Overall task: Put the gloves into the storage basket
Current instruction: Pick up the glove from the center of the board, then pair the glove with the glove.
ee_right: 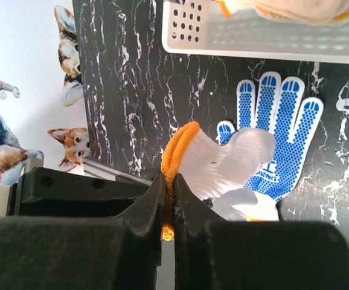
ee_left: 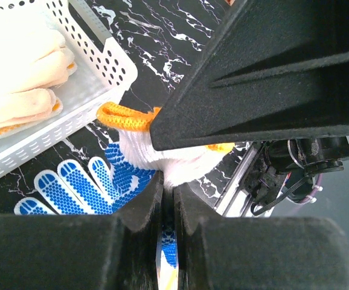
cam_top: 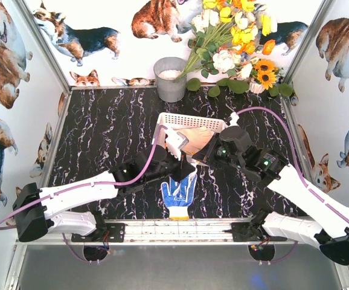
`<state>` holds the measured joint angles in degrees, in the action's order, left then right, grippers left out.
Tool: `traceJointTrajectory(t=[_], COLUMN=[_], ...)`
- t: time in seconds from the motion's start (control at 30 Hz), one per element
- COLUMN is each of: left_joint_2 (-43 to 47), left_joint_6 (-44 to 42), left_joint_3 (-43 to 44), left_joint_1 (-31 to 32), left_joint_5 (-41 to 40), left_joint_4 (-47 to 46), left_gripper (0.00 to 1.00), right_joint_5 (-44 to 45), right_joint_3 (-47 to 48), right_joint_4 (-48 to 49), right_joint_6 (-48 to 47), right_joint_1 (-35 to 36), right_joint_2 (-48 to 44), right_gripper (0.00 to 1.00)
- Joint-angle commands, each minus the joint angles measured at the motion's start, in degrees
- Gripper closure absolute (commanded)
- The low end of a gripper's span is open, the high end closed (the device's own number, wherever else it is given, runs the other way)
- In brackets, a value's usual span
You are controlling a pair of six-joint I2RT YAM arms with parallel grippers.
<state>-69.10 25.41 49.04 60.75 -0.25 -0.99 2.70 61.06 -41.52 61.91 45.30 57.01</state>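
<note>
Nearest, close to the middle of the table's near edge, one dotted glove lay flat, palm up, fingers pointing toward the far edge. It had not been picked up.

Just above and beyond it, both arms met over a second dotted glove. The left gripper was pinched tight on the white knit. The right gripper was clamped shut on the orange cuff, with the rest of the glove hanging loose over the flat one.

The right's hold looked thin, only the cuff edge, so a quick lift could have let it slip out. With two grips on one glove, any move apart would probably have stretched the knit or torn it from the weaker pinch. If both had let go here, the glove would have dropped onto the flat glove, short of its goal. The two grippers also sat almost against each other, so a swing by either arm risked a knock.

Beyond them, mid-table, stood the storage basket, already holding cream gloves. Its near wall was close to the hanging glove, which might have snagged the rim or shoved the light basket toward the bucket at the far edge.
</note>
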Motion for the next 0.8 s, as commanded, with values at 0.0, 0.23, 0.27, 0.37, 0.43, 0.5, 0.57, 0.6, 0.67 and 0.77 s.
traceJointTrajectory(t=[0.0,0.23,0.27,0.37,0.43,0.5,0.57,0.6,0.67,0.77], left_joint_2=[1.2,3.5,3.8,5.1,6.5,8.7,11.3,12.6,15.2,18.4], left_joint_6=[-0.3,-0.3,-0.3,-0.4,-0.4,-0.2,0.6,1.1,2.5,3.9], left_joint_3=[0.3,-0.4,-0.5,-0.9,-1.4,-2.1,-3.1,-3.4,-3.7,-3.5], left_joint_1=[-0.3,-0.2,-0.3,-0.3,-0.3,-0.8,-2.3,-3.6,-7.2,-14.0], left_joint_5=[-1.0,-0.7,-0.7,-0.3,-0.4,-0.5,-0.5,-0.6,-0.6,0.3], left_joint_4=[-0.9,0.4,0.8,2.1,3.1,4.1,5.2,6.3,9.2,14.8], left_gripper=[1.00,0.49,0.42,0.27,0.18,0.11,0.06,0.05,0.03,0.00], right_joint_5=[-1.0,-0.5,-0.1,1.5,2.7,3.5,3.6,3.5,3.4,2.1], right_joint_3=[-1.5,-6.0,-6.3,-7.2,-7.3,-7.4,-7.3,-7.2,-7.1,-6.7], right_joint_4=[5.5,10.9,11.1,11.0,10.2,9.6,9.0,8.7,7.9,7.8], right_joint_6=[-2.2,-3.5,-3.8,-5.5,-6.8,-8.5,-10.4,-11.6,-13.7,-17.5], right_joint_1=[0.0,0.0,-0.1,-0.1,-0.1,-0.3,-0.4,-0.5,-0.6,-0.6], right_joint_2=[-2.2,-6.7,-7.2,-8.5,-9.0,-9.4,-9.5,-9.6,-9.7,-9.4], right_gripper=[1.00,1.00,1.00,1.00,1.00,1.00,1.00,1.00,1.00,1.00])
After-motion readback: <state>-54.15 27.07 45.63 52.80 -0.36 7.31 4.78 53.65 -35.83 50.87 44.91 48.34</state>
